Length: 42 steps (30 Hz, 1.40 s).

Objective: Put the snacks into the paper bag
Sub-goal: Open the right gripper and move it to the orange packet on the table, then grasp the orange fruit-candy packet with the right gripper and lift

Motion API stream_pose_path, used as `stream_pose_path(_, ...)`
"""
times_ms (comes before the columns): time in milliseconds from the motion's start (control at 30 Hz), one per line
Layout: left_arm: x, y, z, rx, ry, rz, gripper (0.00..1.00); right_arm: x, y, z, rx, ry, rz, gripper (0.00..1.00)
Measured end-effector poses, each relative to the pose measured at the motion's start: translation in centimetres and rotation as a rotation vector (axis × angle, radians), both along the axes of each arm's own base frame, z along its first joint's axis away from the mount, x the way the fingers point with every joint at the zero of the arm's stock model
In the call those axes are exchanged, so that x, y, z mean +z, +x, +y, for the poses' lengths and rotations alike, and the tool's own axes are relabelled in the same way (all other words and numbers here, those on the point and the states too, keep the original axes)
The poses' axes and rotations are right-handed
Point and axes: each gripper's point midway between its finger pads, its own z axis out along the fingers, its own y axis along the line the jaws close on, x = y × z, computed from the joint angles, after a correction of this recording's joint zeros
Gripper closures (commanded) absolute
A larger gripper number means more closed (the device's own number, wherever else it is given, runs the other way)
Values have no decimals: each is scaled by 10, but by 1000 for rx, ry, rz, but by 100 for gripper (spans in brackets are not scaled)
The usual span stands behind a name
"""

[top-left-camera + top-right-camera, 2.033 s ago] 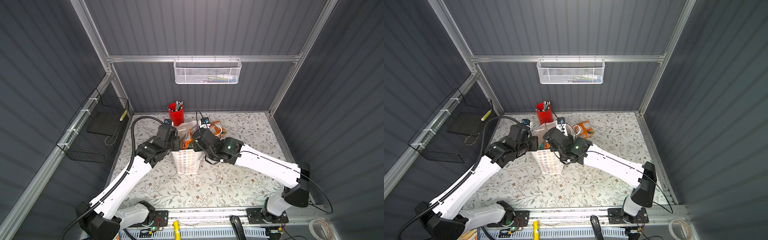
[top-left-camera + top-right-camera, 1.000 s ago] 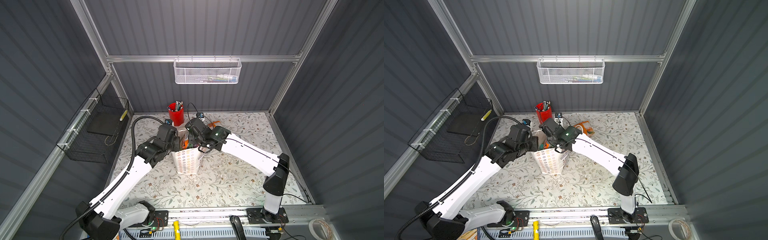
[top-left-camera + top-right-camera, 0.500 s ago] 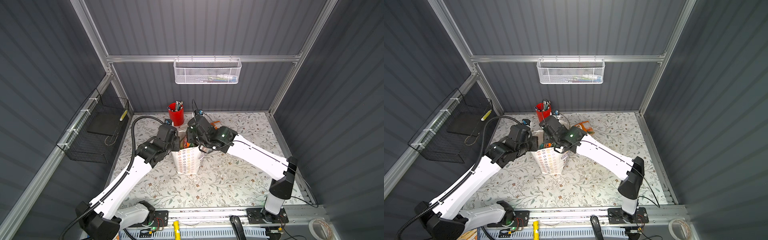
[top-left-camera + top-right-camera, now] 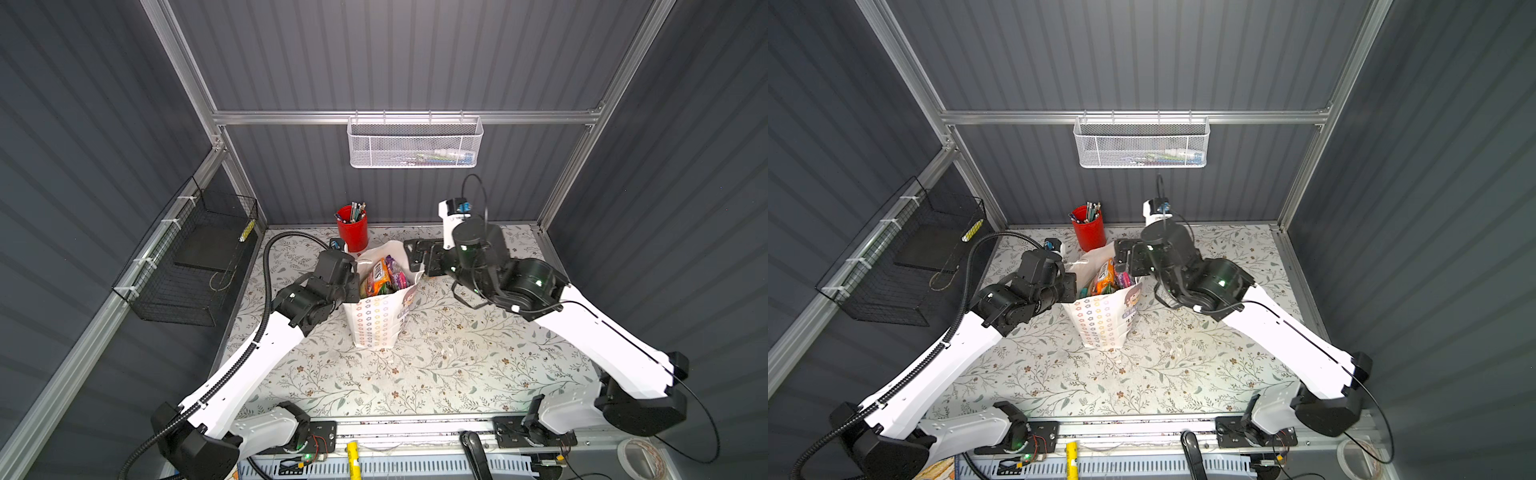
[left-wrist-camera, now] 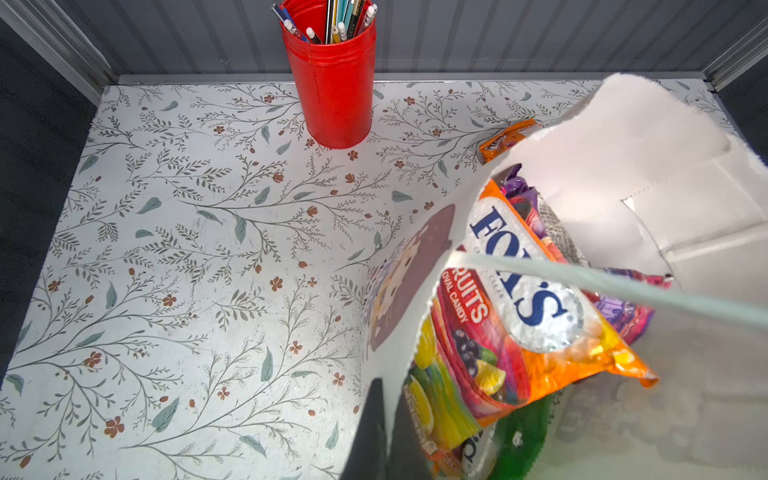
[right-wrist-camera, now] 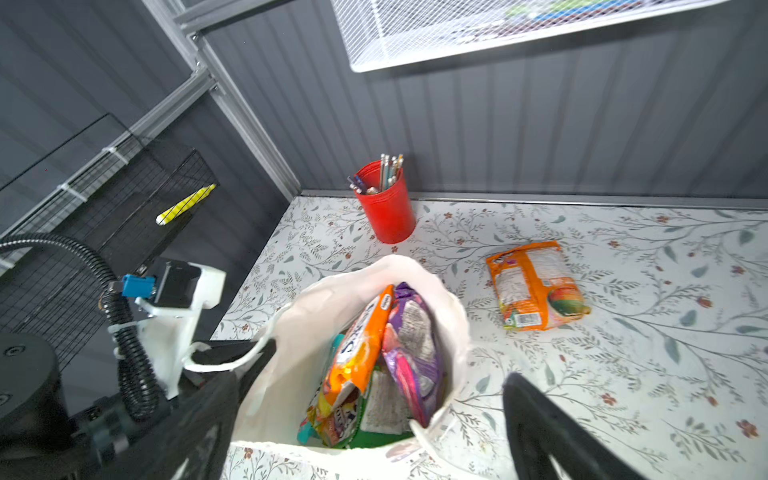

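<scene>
Paper bag (image 4: 376, 320) (image 4: 1100, 324): it stands upright on the floral table (image 4: 415, 374), a little toward 11 o'clock from the middle, with its mouth open.
In the bag: you see an orange FOX'S packet (image 4: 379, 272) (image 5: 519, 282) (image 6: 361, 345) on end. A purple packet (image 4: 395, 272) (image 6: 409, 332) sits just beside it and a green packet (image 5: 523, 436) lies under them.
Outside the bag: a loose orange packet (image 6: 536, 286) (image 5: 505, 139) lies flat on the table at about 1 o'clock from the bag, apart from it.
Left gripper (image 4: 355, 286) (image 4: 1069, 286): it is at the bag's 9 o'clock rim, fingers clenched on the paper edge.
Right gripper (image 4: 417, 259) (image 4: 1125, 257): it hovers over the bag's 2 o'clock rim, fingers spread wide and holding nothing.
Red cup (image 4: 352, 232) (image 6: 388, 212): it holds pens and pencils, at 12 o'clock from the bag.
White mesh basket (image 4: 415, 143) (image 4: 1142, 143): it hangs on the back wall; its contents are too blurred to name.
Black wire basket (image 4: 195, 266): it hangs on the 9 o'clock wall with a yellow item (image 6: 185, 205) inside.
Wrist views only: you see the loose orange packet there; in both top views the right arm hides it.
Top views only: you see the bag's flower-printed side.
</scene>
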Motion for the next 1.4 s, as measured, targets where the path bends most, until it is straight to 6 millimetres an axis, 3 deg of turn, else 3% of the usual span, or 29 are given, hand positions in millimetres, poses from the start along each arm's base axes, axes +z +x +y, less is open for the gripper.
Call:
stream_pose_path(100, 0, 0, 0, 0, 0, 0, 100, -6, 6, -38, -72, 27, -5, 1)
stream_pose_path(267, 0, 0, 0, 0, 0, 0, 100, -40, 24, -103, -237, 69, 37, 1)
stream_pose_path(433, 0, 0, 0, 0, 0, 0, 100, -92, 45, -142, -344, 110, 135, 1)
stream_pose_path(567, 0, -1, -2, -5, 0, 0, 100, -130, 63, -161, -397, 151, 213, 1)
stream_pose_path(667, 0, -1, -2, -7, 0, 0, 100, -164, 83, -168, -416, 190, 282, 1)
stream_pose_path(833, 0, -1, -2, -7, 0, 0, 100, -238, 112, -172, -426, 230, 433, 1)
stream_pose_path(1033, 0, -2, -3, -16, 5, -2, 100, -304, 140, -157, -370, 280, 561, 2)
stream_pose_path(1200, 0, -2, -3, -16, 6, -2, 100, -337, 161, -140, -324, 330, 619, 7)
stream_pose_path(1400, 0, -2, -3, -15, 9, -4, 100, -359, 187, -130, -305, 388, 652, 15)
